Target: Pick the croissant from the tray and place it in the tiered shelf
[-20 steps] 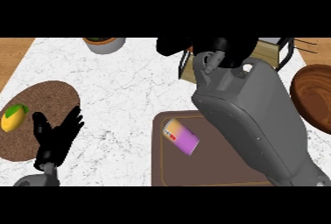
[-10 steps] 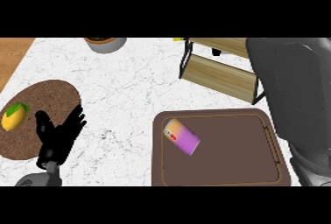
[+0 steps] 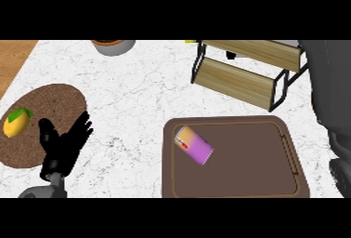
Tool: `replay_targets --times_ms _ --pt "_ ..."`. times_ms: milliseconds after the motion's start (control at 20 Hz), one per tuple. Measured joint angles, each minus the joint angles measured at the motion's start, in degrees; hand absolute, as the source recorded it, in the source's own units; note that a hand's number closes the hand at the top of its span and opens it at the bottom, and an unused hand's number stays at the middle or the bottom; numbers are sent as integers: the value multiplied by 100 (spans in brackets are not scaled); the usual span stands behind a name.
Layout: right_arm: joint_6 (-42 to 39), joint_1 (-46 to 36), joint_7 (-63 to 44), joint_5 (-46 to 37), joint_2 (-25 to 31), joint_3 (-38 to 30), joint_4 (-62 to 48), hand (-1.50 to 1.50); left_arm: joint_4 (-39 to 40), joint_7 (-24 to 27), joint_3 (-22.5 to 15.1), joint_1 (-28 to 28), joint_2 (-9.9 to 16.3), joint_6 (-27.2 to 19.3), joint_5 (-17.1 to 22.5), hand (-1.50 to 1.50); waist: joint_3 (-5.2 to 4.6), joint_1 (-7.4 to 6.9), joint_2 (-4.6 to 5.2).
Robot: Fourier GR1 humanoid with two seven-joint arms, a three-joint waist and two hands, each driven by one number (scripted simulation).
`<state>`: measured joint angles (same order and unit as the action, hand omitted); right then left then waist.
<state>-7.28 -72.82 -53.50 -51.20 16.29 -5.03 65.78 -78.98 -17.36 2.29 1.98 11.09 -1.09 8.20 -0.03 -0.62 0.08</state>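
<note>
Left hand [image 3: 63, 145] open at lower left of the head view, fingers straight and spread, pointing up and slightly right, resting over the edge of a round brown mat [image 3: 37, 123] and the white marbled counter [image 3: 137, 93]. Holding nothing. Grey wrist just showing below it at the lower edge.

Right forearm [image 3: 332, 93] filling the right edge of the view as a broad grey mass, running from the top down past the tray's right side. Right hand itself out of sight; cannot tell whether open or closed, or whether carrying anything.

Brown rectangular tray [image 3: 237, 186] at lower centre-right, raised rim all round, slim handle bar along its right side. Lying in its upper left corner, tilted on a diagonal: a small purple packet [image 3: 195, 145] with an orange and red end toward the corner. Not touched by either hand.

Croissant not visible anywhere: not on the tray, not on the shelf boards that show.

Tiered shelf [image 3: 248, 72] at upper right, black frame with two pale wooden boards, seen from above, standing just beyond the tray's far edge and close beside the forearm. Small dark shape near the back of the upper board, too small to identify.

Yellow fruit with green leaf [image 3: 17, 122] on the mat's left side, well apart from the left hand's fingers. Grey plant pot [image 3: 113, 45] cut off at the top edge.
</note>
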Motion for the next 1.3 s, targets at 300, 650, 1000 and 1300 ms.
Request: replay_targets --times_ms 300,650,1000,1300 --pt "350 -27 538 -102 149 -93 -810 150 99 56 34 49 -31 4 -57 0 1 -15 9" --pt "956 -140 1246 -195 315 -269 -1843 150 1 -19 -3 54 -99 -17 -114 0 1 -44 19" --pt "1326 -301 1770 -169 352 -383 -2390 150 125 51 89 79 -73 91 -91 0 1 -36 17" --pt "1176 -465 1891 -170 416 -367 -2594 150 48 -18 102 61 -89 102 -106 0 0 -23 6"
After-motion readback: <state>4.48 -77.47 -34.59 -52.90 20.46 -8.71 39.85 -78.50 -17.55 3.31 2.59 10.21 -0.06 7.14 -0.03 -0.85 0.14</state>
